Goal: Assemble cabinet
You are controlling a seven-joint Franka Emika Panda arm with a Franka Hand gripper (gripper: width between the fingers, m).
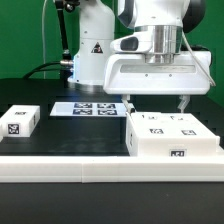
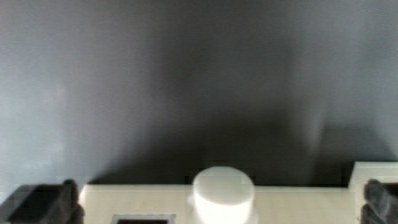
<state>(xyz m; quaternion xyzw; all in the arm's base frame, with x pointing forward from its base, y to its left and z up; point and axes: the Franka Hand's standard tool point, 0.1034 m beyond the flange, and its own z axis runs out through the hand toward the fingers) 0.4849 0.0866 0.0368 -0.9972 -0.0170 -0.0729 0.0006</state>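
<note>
The cabinet (image 1: 172,137) is the big white box at the exterior view's right, with black-and-white tags on its top and front. My gripper (image 1: 156,106) hangs just above its far edge, open wide, with one finger (image 1: 128,104) beyond the box's left corner and the other behind its far edge. In the wrist view a pale strip of the cabinet shows at the bottom edge, between the fingertips. A white rounded stub (image 2: 222,190) stands between the dark fingertips (image 2: 45,203) and touches neither. Nothing is held.
A small white block with a tag (image 1: 20,122) lies at the exterior view's left. The marker board (image 1: 88,108) lies flat behind it on the black table. The white robot base (image 1: 95,50) stands at the back. A white ledge (image 1: 100,172) runs along the front.
</note>
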